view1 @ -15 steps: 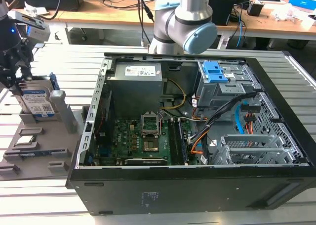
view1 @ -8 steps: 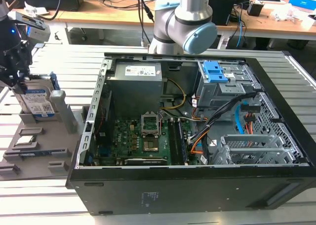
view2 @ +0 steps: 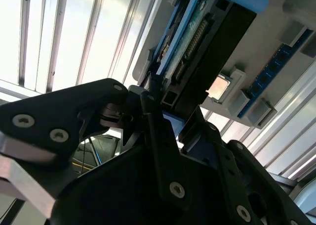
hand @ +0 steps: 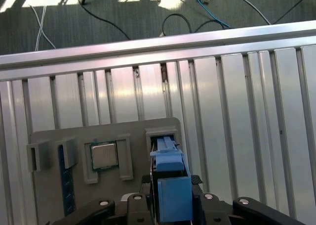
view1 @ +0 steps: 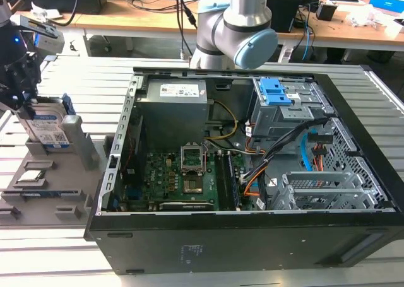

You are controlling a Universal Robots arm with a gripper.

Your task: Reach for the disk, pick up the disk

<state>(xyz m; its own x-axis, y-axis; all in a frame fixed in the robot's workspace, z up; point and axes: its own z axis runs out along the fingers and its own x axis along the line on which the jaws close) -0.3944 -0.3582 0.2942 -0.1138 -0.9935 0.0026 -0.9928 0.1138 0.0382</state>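
Exterior view shows the disk (view1: 49, 128) standing on edge in a slot of a grey holder (view1: 77, 142), at 9 o'clock from the open computer case (view1: 240, 243). The pincer (view1: 22, 103) sits at the disk's 10 o'clock corner, straddling its blue frame; whether it is clamped I cannot tell. In the first wrist view 1 square chip (hand: 104, 156) lies in a holder pocket just beside the disk. Holder and case rest on a slatted metal surface (view1: 76, 72).
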